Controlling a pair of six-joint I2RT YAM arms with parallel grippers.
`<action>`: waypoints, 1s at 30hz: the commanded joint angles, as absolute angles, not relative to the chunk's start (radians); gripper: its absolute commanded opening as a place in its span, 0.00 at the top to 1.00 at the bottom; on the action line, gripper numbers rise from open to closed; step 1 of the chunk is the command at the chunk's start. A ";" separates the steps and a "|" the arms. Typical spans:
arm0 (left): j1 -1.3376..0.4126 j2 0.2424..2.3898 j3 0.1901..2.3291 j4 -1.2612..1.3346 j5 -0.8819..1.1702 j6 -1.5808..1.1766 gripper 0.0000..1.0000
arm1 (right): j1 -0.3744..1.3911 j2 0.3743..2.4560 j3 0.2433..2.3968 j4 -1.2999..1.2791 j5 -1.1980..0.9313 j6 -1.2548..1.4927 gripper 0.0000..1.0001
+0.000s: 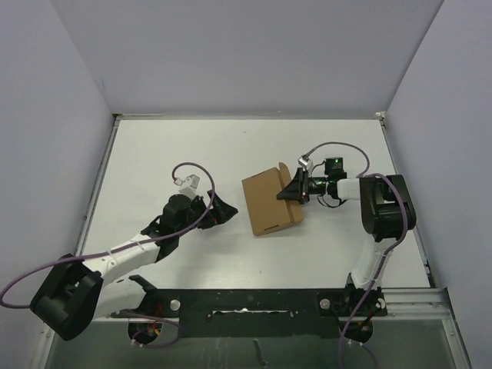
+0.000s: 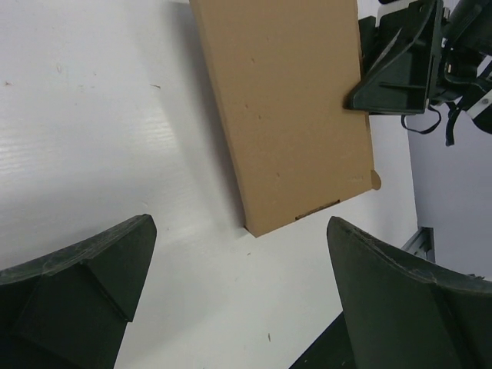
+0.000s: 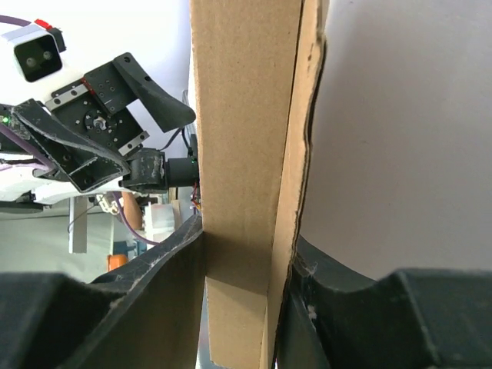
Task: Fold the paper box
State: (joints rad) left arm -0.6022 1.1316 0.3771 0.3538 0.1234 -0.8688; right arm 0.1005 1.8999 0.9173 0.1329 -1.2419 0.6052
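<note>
The paper box (image 1: 269,201) is a thin brown cardboard box held up over the white table, right of centre. My right gripper (image 1: 296,187) is shut on its right edge; in the right wrist view the box edge (image 3: 246,154) stands clamped between both fingers (image 3: 173,284). My left gripper (image 1: 223,209) sits just left of the box, open and empty. Through the left wrist view, the box (image 2: 288,108) lies ahead of the spread jaws of the left gripper (image 2: 240,231), apart from them, with the right gripper (image 2: 392,65) at its far edge.
White walls close in the table (image 1: 154,154) on the left, back and right. A black rail (image 1: 246,300) with both arm bases runs along the near edge. A purple cable (image 1: 192,173) loops above the left wrist.
</note>
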 commanded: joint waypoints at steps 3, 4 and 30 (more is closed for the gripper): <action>-0.597 1.219 0.499 0.310 0.110 -0.912 0.06 | 0.097 1.919 0.933 0.103 -1.214 0.575 0.69; -0.596 1.237 0.509 0.313 0.117 -0.915 0.06 | 0.096 1.921 0.935 0.095 -1.212 0.568 0.69; -0.498 1.504 0.446 1.117 0.416 -1.163 0.02 | 0.024 1.703 0.867 0.780 -1.364 1.238 0.71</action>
